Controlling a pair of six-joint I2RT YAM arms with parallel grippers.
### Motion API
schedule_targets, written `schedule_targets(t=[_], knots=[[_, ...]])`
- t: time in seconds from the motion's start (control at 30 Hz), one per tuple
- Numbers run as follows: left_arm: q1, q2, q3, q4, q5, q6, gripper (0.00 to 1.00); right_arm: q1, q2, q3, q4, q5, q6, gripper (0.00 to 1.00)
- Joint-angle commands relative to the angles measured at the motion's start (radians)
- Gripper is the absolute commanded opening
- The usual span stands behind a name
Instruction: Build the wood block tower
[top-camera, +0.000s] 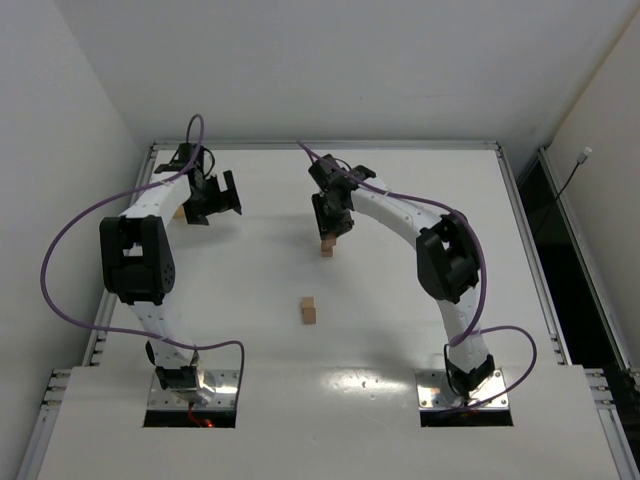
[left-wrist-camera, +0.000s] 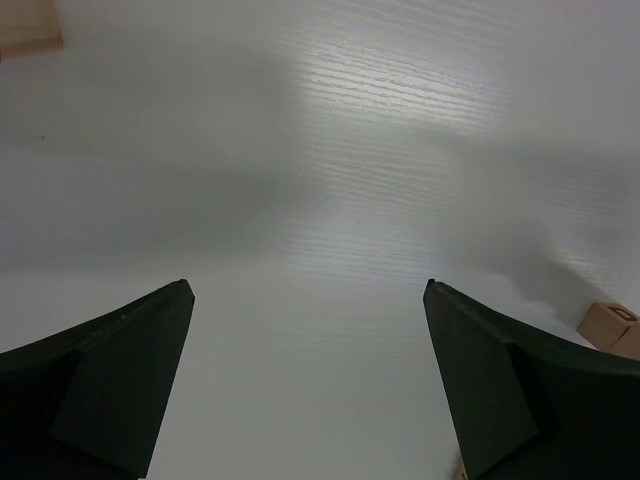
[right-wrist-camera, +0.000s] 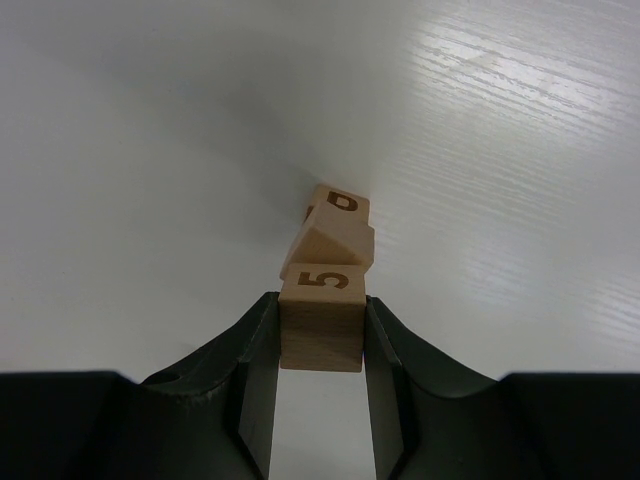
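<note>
My right gripper (top-camera: 331, 226) is shut on a small tan cube marked "5" (right-wrist-camera: 320, 332), held between its fingers (right-wrist-camera: 256, 350) in the right wrist view (right-wrist-camera: 321, 300). Directly below stand two stacked cubes, the upper one (right-wrist-camera: 338, 243) turned at an angle and the lower one (right-wrist-camera: 341, 203) engraved. This short tower (top-camera: 327, 248) is at the table's middle back. I cannot tell whether the held cube rests on it. Two more cubes stand together at the centre. My left gripper (top-camera: 222, 200) is open and empty at the back left, with only table between its fingertips (left-wrist-camera: 308, 285).
A tan object (top-camera: 178, 213) lies mostly hidden under my left arm. A tan corner (left-wrist-camera: 28, 25) shows at the top left of the left wrist view, and a tan cube (left-wrist-camera: 608, 324) at its right edge. White walls enclose the table (top-camera: 420, 330) at the back and sides.
</note>
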Motion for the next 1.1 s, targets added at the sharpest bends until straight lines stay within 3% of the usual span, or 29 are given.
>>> schedule_targets(t=[0.0, 0.4, 0.53, 0.73, 0.83, 0.9, 0.93, 0.97, 1.07], knots=[[-0.005, 0.005, -0.004, 0.024, 0.012, 0.004, 1.0, 0.0, -0.003, 0.018, 0.031, -0.008, -0.005, 0.0], [-0.005, 0.005, -0.004, 0.024, 0.021, 0.013, 1.0, 0.0, 0.006, 0.018, 0.051, 0.023, -0.005, 0.0], [-0.005, 0.005, -0.004, 0.024, 0.021, 0.013, 1.0, 0.0, 0.015, 0.018, 0.051, 0.023, -0.014, 0.11], [-0.005, 0.014, -0.004, 0.024, 0.021, 0.013, 1.0, 0.0, 0.015, 0.0, 0.051, 0.014, -0.014, 0.14], [-0.005, 0.014, -0.004, 0.024, 0.021, 0.013, 1.0, 0.009, 0.024, 0.0, 0.051, 0.014, -0.014, 0.22], [-0.005, 0.014, -0.004, 0.024, 0.021, 0.013, 1.0, 0.009, 0.024, 0.0, 0.051, 0.014, -0.014, 0.33], [-0.005, 0.014, -0.004, 0.024, 0.021, 0.013, 1.0, 0.009, 0.024, -0.009, 0.051, 0.014, -0.014, 0.39], [-0.005, 0.014, -0.004, 0.024, 0.021, 0.013, 1.0, 0.009, 0.024, -0.009, 0.051, 0.005, -0.023, 0.56], [-0.005, 0.014, -0.004, 0.024, 0.021, 0.013, 1.0, 0.009, 0.015, -0.019, 0.061, -0.007, -0.032, 0.73]])
